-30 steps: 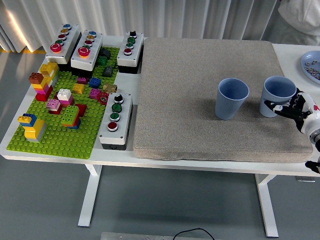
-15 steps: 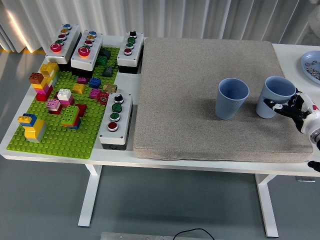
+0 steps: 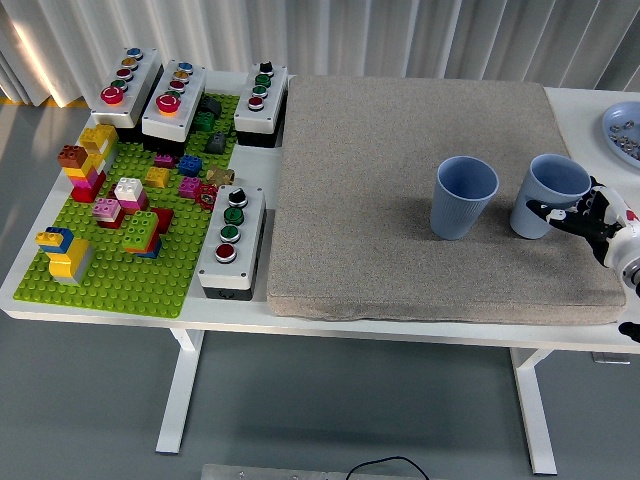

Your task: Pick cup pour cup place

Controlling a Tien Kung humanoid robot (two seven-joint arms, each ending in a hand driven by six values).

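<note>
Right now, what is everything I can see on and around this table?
Blue cups: two, on the grey mat; left cup stands upright and free, right cup stands upright between the robot's opening fingers.
Grey mat: one, covering the middle and right of the white table.
Green baseplate: one, at the left, studded with bricks of many colours.
Button boxes: four, white and black; three in a row behind the baseplate, one at the mat's left edge.
Blue plate: one, at the far right edge, holding small pieces.
White curtain: behind the table.
Right hand: black and white, fingers around the right cup.
</note>
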